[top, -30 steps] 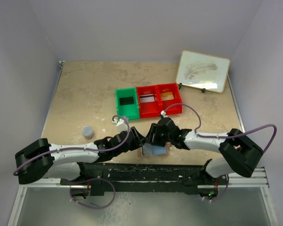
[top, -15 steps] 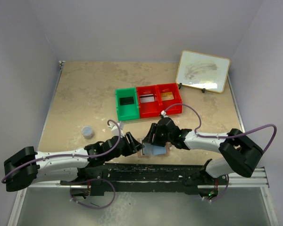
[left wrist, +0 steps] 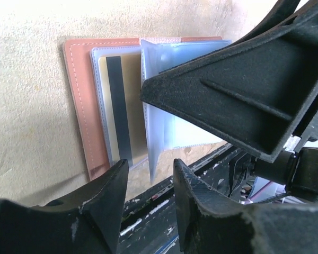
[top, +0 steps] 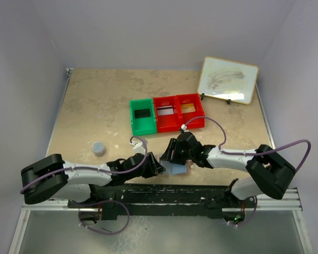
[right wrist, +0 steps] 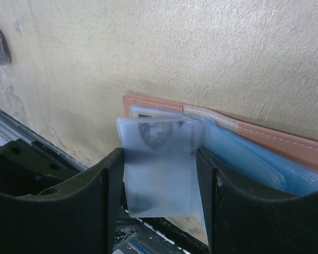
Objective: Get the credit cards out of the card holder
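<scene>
The card holder [top: 181,170] lies open near the table's front edge, tan-pink [left wrist: 79,100] with pale blue-grey sleeves [right wrist: 244,156]. A gold credit card [left wrist: 128,100] with a black stripe sits in a flat sleeve. My right gripper [right wrist: 160,177] is shut across a frosted sleeve leaf [right wrist: 159,159] and holds it raised; its black finger [left wrist: 238,90] fills the left wrist view. My left gripper [left wrist: 150,177] is open at the holder's near edge, the raised leaf's [left wrist: 161,127] lower corner just beyond its tips. Seen from above, the left gripper [top: 159,168] and right gripper [top: 172,157] meet at the holder.
A green bin [top: 132,123] holds a black card [top: 142,114]; two red bins [top: 167,125] hold a white-grey card [top: 166,111] and a gold card [top: 188,108]. A framed whiteboard [top: 228,79] stands back right. A small blue-grey cup [top: 98,147] sits left. The black rail [top: 164,191] runs along the front.
My left gripper has dropped toward the front edge and closed in on the holder's left side, its jaws narrower. The right gripper has stayed on the raised leaf.
</scene>
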`<move>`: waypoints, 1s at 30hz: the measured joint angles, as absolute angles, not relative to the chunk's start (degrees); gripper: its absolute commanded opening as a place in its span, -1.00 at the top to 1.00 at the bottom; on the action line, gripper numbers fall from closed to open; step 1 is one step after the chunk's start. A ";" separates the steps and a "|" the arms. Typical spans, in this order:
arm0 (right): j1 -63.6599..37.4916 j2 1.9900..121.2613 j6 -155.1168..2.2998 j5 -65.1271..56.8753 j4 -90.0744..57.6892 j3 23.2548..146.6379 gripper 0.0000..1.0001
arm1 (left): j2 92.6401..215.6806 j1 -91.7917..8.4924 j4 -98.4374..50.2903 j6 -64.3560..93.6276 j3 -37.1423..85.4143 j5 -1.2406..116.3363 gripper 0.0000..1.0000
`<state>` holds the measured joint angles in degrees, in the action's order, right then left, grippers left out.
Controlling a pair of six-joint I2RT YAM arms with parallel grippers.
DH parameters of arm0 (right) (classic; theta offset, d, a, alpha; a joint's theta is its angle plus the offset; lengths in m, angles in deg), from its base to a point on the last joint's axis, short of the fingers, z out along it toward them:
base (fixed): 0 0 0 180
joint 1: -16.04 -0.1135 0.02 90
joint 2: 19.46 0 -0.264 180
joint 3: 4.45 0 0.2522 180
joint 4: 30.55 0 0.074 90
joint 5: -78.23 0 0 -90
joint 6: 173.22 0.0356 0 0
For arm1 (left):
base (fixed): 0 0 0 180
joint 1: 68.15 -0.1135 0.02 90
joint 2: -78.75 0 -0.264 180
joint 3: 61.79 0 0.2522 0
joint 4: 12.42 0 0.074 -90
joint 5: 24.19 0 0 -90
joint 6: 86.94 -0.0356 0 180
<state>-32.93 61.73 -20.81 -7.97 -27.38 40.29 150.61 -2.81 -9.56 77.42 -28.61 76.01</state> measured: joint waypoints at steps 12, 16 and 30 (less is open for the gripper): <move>-32.86 61.03 -20.66 -8.15 -26.70 40.32 -0.36 | 159.48 -2.81 -6.58 75.54 -22.14 74.52 0.45; -32.69 59.02 -20.72 -9.79 -22.44 41.19 -0.50 | 160.05 -2.72 -6.56 74.95 -21.36 73.78 0.43; -30.00 44.01 -18.38 -23.19 -0.97 45.52 -0.64 | 167.68 -2.70 -4.66 72.35 -13.38 70.21 0.36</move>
<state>-30.00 44.01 -18.38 -23.19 -0.97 45.52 167.68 -2.70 -4.66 72.35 -13.38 70.21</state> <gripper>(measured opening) 0.824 0.305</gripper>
